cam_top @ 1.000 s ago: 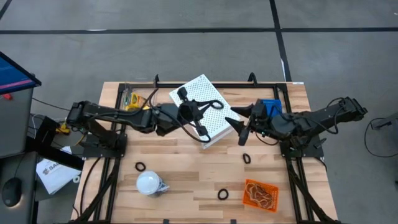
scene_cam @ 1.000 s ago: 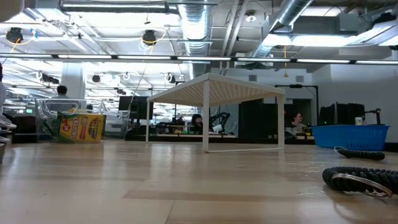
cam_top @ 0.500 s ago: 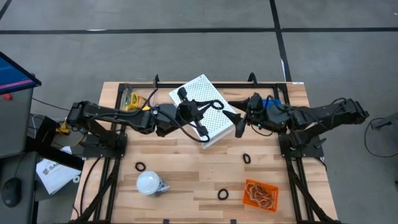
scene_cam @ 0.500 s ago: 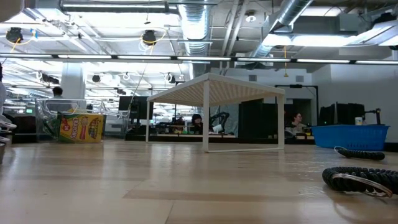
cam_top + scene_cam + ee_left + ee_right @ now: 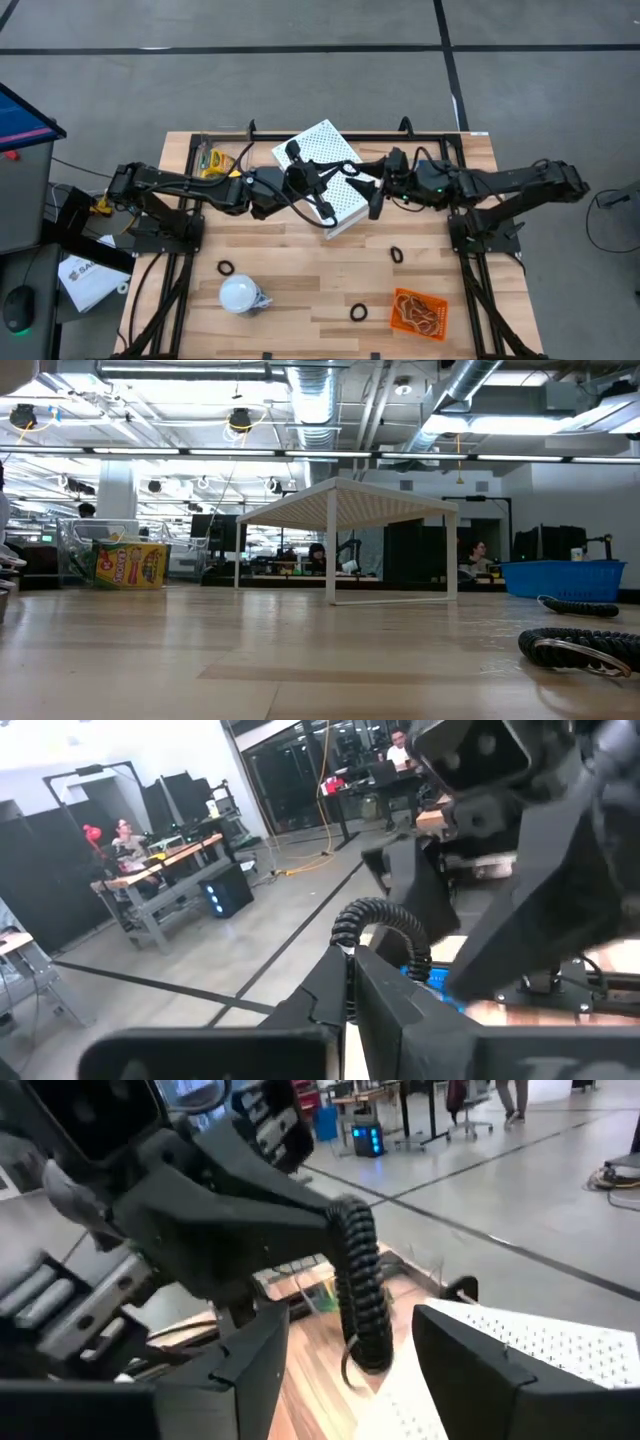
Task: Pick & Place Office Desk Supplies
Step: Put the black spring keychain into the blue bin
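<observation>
Above the white box (image 5: 330, 177), right end effector (image 5: 372, 196) has moved left

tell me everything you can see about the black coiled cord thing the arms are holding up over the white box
The black coiled cord is a tight, springy black spiral ending in a thin metal ring. It hangs above the white perforated box, near the box's right edge. The left gripper is shut on its upper end, so it dangles roughly upright. The right gripper brackets its lower part with open fingers on either side; whether they touch it cannot be told.
</observation>
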`<state>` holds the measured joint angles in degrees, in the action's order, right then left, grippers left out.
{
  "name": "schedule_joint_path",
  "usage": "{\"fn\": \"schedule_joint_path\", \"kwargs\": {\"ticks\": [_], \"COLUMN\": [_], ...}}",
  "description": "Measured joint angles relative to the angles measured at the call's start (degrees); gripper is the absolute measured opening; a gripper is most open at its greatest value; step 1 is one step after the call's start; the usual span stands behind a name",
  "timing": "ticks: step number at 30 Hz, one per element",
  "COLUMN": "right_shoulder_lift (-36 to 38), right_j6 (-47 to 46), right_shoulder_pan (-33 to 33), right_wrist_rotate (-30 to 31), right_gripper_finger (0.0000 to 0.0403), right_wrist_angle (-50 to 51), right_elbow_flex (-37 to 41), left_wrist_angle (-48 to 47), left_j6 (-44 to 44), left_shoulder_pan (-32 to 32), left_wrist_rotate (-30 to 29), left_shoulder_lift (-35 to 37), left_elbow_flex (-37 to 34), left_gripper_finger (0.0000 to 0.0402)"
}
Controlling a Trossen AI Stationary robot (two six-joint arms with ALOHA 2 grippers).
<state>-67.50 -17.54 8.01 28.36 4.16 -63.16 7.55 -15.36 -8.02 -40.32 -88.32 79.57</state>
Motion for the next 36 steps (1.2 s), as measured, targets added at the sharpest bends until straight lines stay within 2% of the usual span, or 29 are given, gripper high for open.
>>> {"fn": "schedule_joint_path", "kwargs": {"ticks": [6,14,20,25,31,36], "right_shoulder_lift": [-1.1,-1.0,-1.0,0.7,6.3,12.7], "right_j6": [-0.4,-0.5,-2.7,-3.1,-5.0,-9.6], "right_shoulder_pan": [-0.1,0.0,0.2,0.2,0.2,-0.3], "right_wrist_rotate": [0.0,0.0,1.2,3.3,12.4,22.6], "right_gripper_finger": [0.0152,0.0019,0.0027,0.0008,0.0021,0.0007], "right_wrist_angle": [-2.5,-2.9,-2.6,0.5,8.6,22.0], "right_elbow_flex": [-0.2,-0.2,-0.2,-0.1,-0.1,-0.1], "left_wrist_angle": [-0.1,-0.2,-1.0,-4.5,-6.7,-6.7], "left_j6": [1.3,1.3,1.3,1.3,3.6,7.3], "left_shoulder_pan": [-0.1,-0.4,-0.3,-0.3,-0.6,-0.2], "left_wrist_rotate": [0.0,-0.1,-0.1,-0.2,-0.2,-0.2], "left_shoulder_lift": [0.0,0.0,0.1,0.2,1.9,4.1], "left_elbow_flex": [0.0,0.0,0.0,0.0,-0.7,-2.2], "left_gripper_finger": [0.0002,0.0006,0.0007,0.0021,0.0053,0.0066]}}
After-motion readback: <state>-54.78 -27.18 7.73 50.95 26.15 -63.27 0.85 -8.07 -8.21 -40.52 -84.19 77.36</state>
